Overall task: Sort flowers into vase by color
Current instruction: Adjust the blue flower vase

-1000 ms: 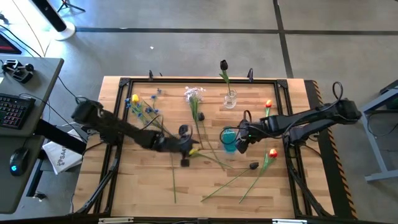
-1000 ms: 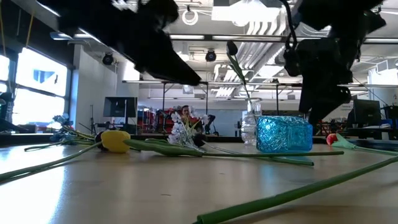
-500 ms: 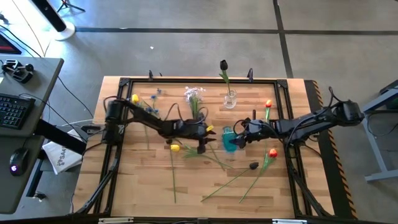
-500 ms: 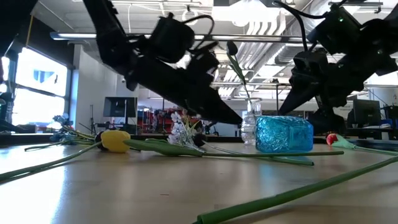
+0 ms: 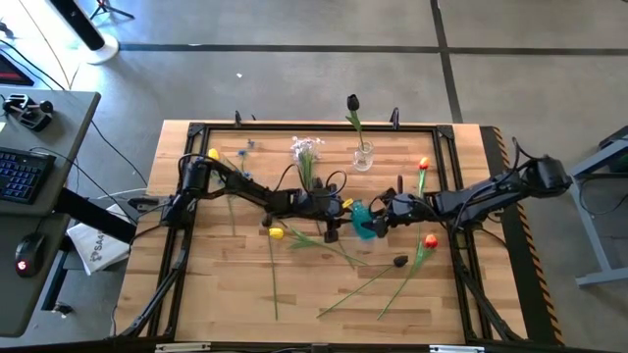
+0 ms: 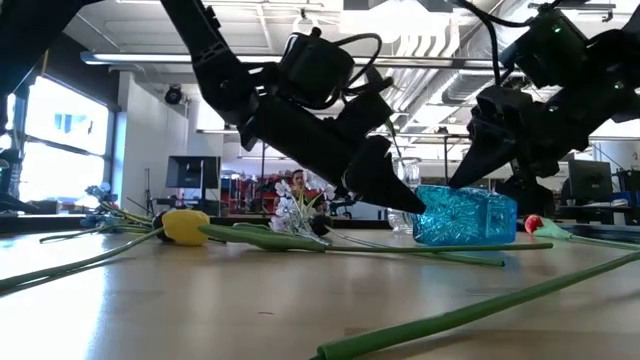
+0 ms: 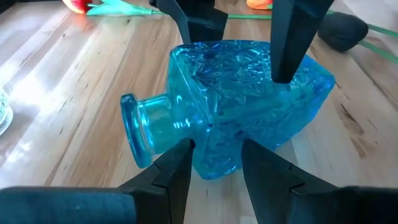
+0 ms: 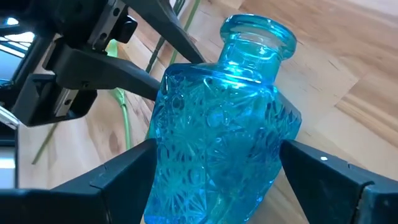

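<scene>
A blue cut-glass vase (image 5: pixel 363 222) lies on its side at the table's middle, its neck (image 7: pixel 146 127) toward the far edge. My left gripper (image 7: pixel 214 152) comes at it from the table's left, its fingers a little apart with nothing between them. My right gripper (image 8: pixel 217 158) comes from the right. It is open wide, with one finger on either side of the vase's body (image 8: pixel 217 143). Flowers lie loose around them: a yellow one (image 5: pixel 277 232), orange-red ones (image 5: pixel 430 240), and lilac-white ones (image 5: pixel 306 147). My left gripper sets both fingertips (image 7: pixel 183 155) against the vase's side just below the shoulder (image 7: pixel 208 140). They come slanting down from the table's left. The vase rests on the table, a little tipped in the low view (image 6: pixel 465 215). My right gripper's fingers (image 8: pixel 134 165) flank the vase's body closely; whether they touch it I cannot tell.
A clear vase (image 5: pixel 364 155) with a near-black flower (image 5: pixel 353 102) stands behind the blue one. Blue flowers (image 5: pixel 235 172) lie at the far left and a dark flower head (image 5: pixel 400 261) to the near right. Long green stems (image 5: pixel 363 284) cross the near half. A black frame (image 5: pixel 294 126) rims the table.
My left gripper has swept toward the table's right and down, from beside the yellow flower to the blue vase. My right gripper has sunk and tipped down over the vase. The vase has shifted slightly toward the right and now sits a little tilted.
</scene>
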`<action>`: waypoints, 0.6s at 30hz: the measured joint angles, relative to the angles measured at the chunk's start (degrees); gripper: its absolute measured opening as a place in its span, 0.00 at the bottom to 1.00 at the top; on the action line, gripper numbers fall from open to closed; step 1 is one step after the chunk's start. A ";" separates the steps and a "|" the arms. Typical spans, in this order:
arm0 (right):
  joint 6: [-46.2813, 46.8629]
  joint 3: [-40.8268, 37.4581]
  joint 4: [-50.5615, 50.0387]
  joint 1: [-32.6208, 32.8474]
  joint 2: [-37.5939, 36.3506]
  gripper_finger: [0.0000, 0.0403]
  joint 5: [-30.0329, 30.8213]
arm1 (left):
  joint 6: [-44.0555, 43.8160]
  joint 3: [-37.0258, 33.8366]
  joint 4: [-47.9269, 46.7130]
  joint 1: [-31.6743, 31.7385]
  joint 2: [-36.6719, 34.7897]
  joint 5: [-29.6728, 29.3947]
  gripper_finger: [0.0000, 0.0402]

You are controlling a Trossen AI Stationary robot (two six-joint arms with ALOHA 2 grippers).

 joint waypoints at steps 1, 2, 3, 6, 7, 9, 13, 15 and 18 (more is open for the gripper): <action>-0.55 0.05 0.01 0.62 0.08 0.82 1.07 | -0.01 0.00 0.04 0.00 0.00 0.00 0.31; -0.84 0.09 0.02 1.27 -0.04 0.82 2.04 | -0.03 0.00 0.09 0.00 -0.19 0.12 0.31; -1.02 0.09 0.00 1.86 -0.19 0.82 2.67 | -0.06 0.00 0.08 -0.04 -0.27 0.30 0.31; -1.23 0.09 0.14 3.56 -0.17 0.82 4.71 | 0.00 0.00 0.16 -0.18 -0.31 0.30 0.31; -1.43 0.09 0.15 4.13 -0.17 0.82 5.40 | 0.00 0.00 0.27 -0.32 -0.31 0.22 0.31; -2.63 0.09 0.23 5.33 -0.17 0.82 6.50 | 0.20 0.00 0.52 -0.70 -0.33 -0.19 0.31; -6.55 0.41 0.84 8.22 -0.02 0.82 10.03 | 3.18 0.00 -0.36 -2.12 -1.23 -3.14 0.31; -9.80 1.26 0.55 9.72 0.08 0.82 11.98 | 5.47 0.00 -1.95 -3.20 -2.45 -6.25 0.31; -14.71 2.85 -0.14 12.16 0.16 0.82 15.83 | 9.47 0.00 -3.33 -4.93 -4.57 -11.08 0.31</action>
